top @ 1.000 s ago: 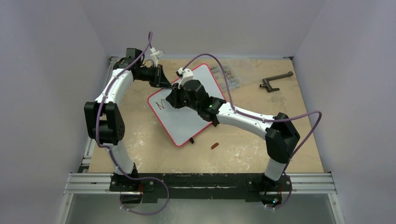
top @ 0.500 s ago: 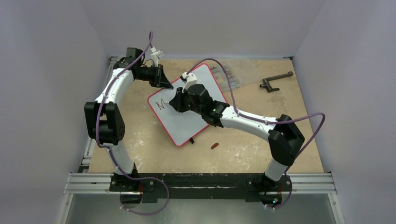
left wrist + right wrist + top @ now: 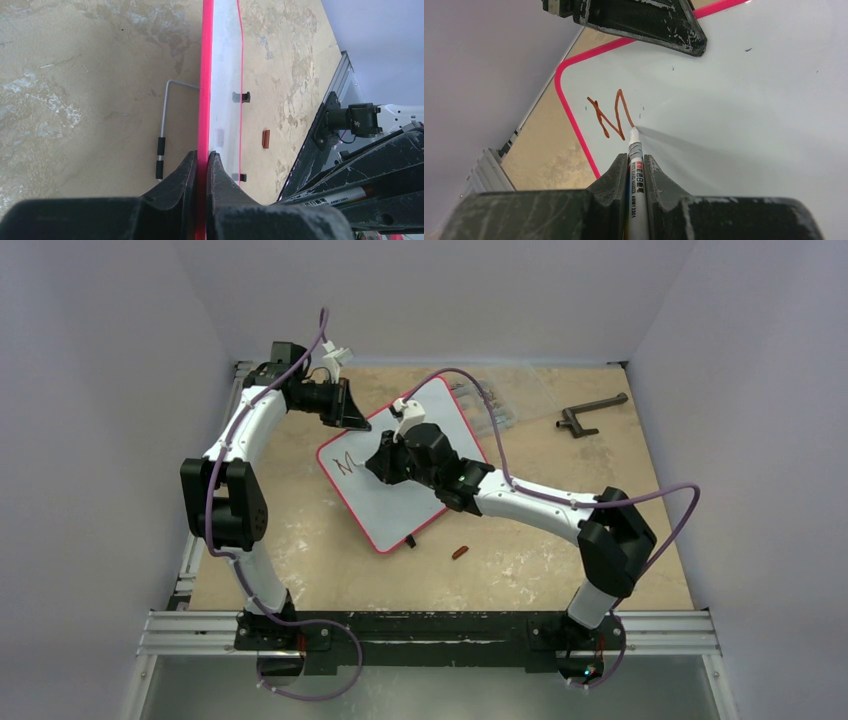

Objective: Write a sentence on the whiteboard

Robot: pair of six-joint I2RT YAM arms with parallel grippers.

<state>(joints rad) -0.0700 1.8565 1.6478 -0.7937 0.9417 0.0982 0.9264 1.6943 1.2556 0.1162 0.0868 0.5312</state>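
The whiteboard (image 3: 400, 480) lies tilted on the table, white with a thin red rim. My left gripper (image 3: 352, 418) is shut on its far rim; in the left wrist view the red rim (image 3: 205, 90) runs between the fingers. My right gripper (image 3: 378, 462) is shut on a white marker (image 3: 636, 170), whose tip touches the board (image 3: 734, 95). The sentence is only a reddish-brown "M" (image 3: 610, 116) near the board's left corner, also in the top view (image 3: 345, 464). The left gripper's finger (image 3: 644, 22) shows at the top of the right wrist view.
A small brown cap (image 3: 460, 552) lies on the table near the board's near corner, also seen in the left wrist view (image 3: 266, 139). A clear parts box (image 3: 495, 400) and a dark crank handle (image 3: 590, 412) sit at the back right. A bent metal rod (image 3: 162, 135) lies beside the board.
The right gripper with the marker has moved right along the board, finishing the last stroke of the "M". The left arm has not moved.
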